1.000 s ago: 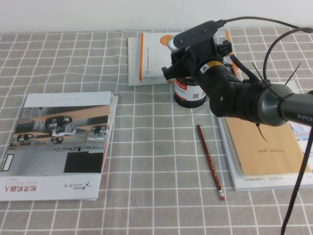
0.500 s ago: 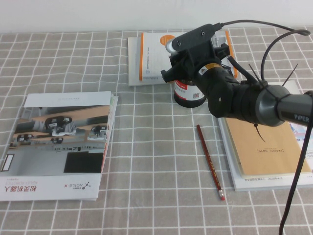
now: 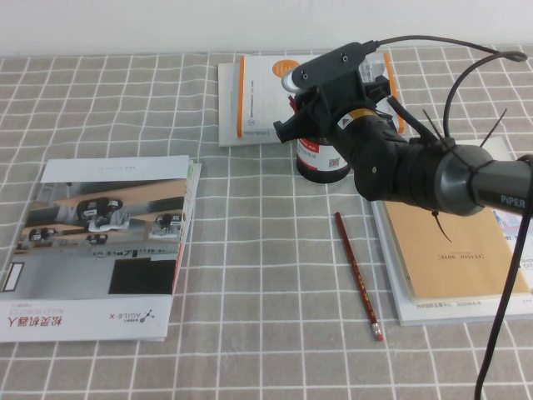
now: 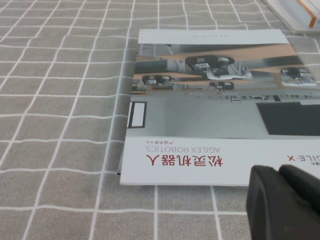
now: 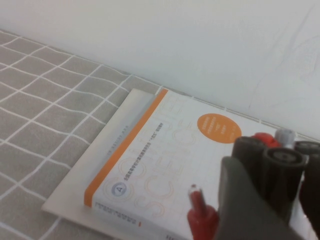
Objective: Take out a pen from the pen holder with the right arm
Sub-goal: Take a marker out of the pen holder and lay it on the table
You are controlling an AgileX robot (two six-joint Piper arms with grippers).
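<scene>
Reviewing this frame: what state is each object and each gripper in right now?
pen holder: upright on the table, pens standing in it.
pencil: lying flat on the table.
brochure: closed, lying flat.
orange-edged book: closed, lying flat behind the pen holder.
tan notebook: closed, lying flat.
right gripper: at the pen holder's top, among the pens.
left gripper: by the brochure's edge, jaws shut, holding nothing.

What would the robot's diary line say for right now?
right tool: over pen holder, at pens | none lifted out yet | left tool: shut, parked short of booklet
</scene>
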